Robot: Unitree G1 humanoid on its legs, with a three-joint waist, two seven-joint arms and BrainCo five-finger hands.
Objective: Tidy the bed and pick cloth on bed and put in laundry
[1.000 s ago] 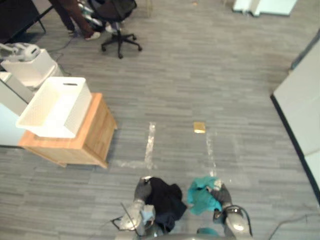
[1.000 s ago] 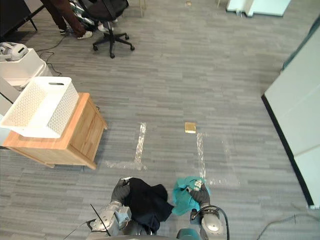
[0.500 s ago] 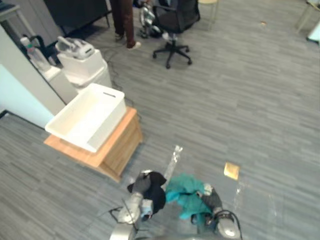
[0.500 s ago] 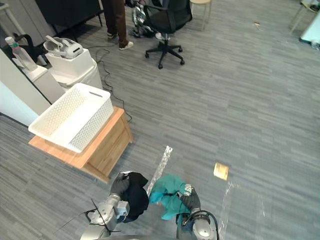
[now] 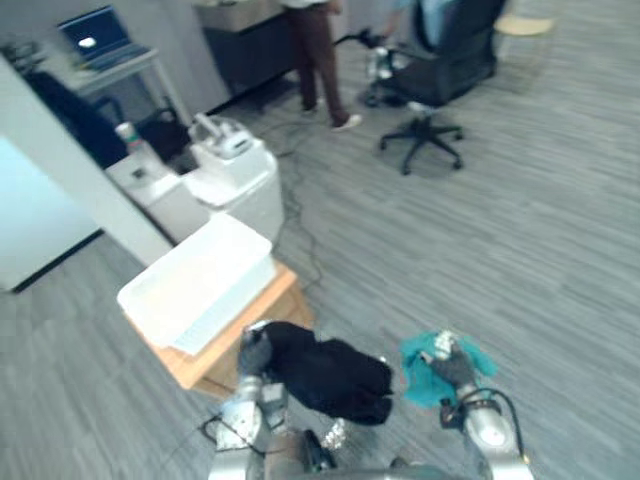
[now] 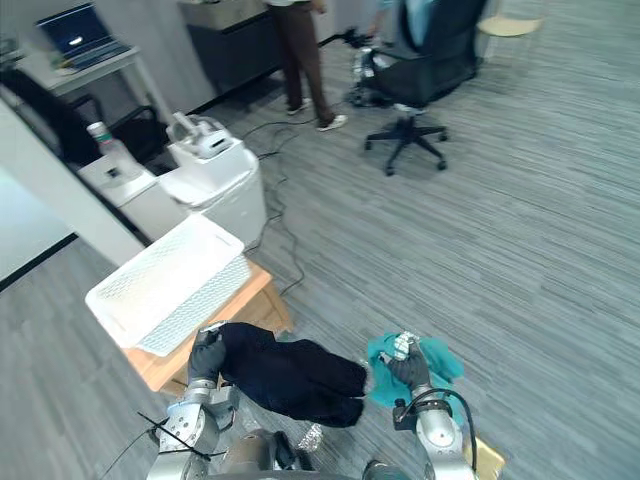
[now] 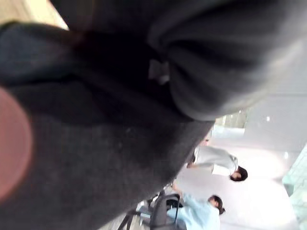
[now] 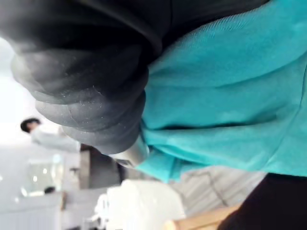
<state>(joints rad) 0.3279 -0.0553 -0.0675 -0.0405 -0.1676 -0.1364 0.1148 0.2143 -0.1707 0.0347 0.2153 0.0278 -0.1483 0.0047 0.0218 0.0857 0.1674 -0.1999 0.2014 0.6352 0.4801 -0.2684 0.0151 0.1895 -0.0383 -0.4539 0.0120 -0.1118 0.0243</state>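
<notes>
My left hand (image 5: pixel 252 354) is shut on a black cloth (image 5: pixel 326 372) that hangs in a bundle low in the eye views. In the left wrist view the black cloth (image 7: pixel 96 143) lies pressed right against the camera. My right hand (image 6: pixel 408 371) is shut on a teal cloth (image 6: pixel 432 358). The teal cloth (image 8: pixel 225 110) bunches against the hand's dark cover in the right wrist view. A white perforated laundry basket (image 5: pixel 198 283) rests on a low wooden stand (image 6: pixel 256 299) just beyond my left hand.
Behind the basket a white bin (image 5: pixel 238 182) carries a grey device. A bottle (image 5: pixel 127 136) and a desk with a laptop (image 5: pixel 95 34) lie further left. A person's legs (image 5: pixel 316 62) and a black office chair (image 5: pixel 438 72) are at the far side. Grey floor spreads to the right.
The camera has swung left, so the basket and stand now sit right in front of my left hand. Both hands still hold their cloths; the black cloth hangs wider.
</notes>
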